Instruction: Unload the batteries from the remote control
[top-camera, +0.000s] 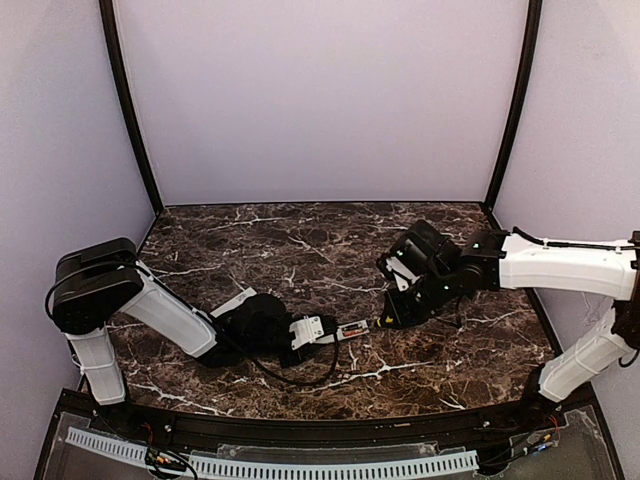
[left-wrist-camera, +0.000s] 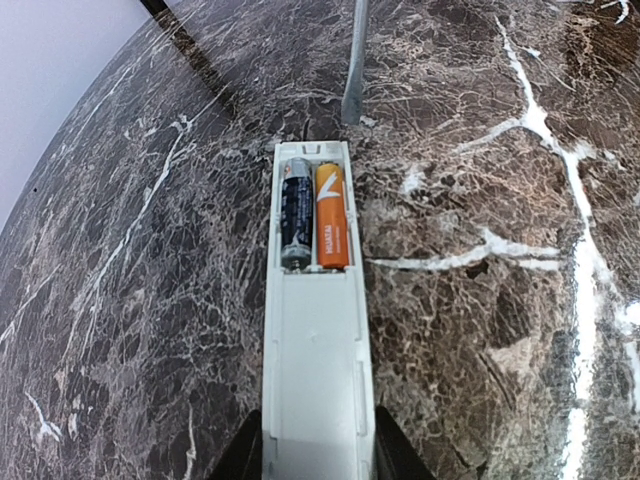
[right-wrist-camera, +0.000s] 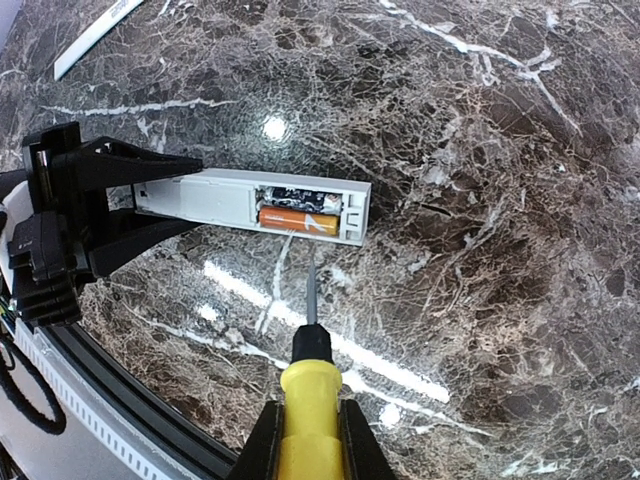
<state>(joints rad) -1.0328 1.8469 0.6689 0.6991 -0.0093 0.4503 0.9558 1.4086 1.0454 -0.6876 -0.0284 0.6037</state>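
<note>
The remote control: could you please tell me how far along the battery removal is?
Done: the cover strip lies off on the table, compartment open. In hand: the left gripper clamps the remote control while the right gripper holds the yellow screwdriver, tip close to the compartment. Left: the orange battery and the dark battery both sit inside.

Two robot arms of the same build. The left arm (top-camera: 170, 318) has smooth white tube-shaped links joined by bulky, rounded black joint housings. The right arm (top-camera: 565, 268) matches it: white shells and black joints. The left claw (top-camera: 335, 332) has a white block behind black, wedge-shaped angular fingers (right-wrist-camera: 115, 165). The right claw (top-camera: 392, 318) is mostly black, with two flat dark fingers (right-wrist-camera: 260, 450). A looping black cable (top-camera: 290, 382) hangs from the left wrist. A thin black wire (top-camera: 540, 241) runs along the right arm's upper side.
</note>
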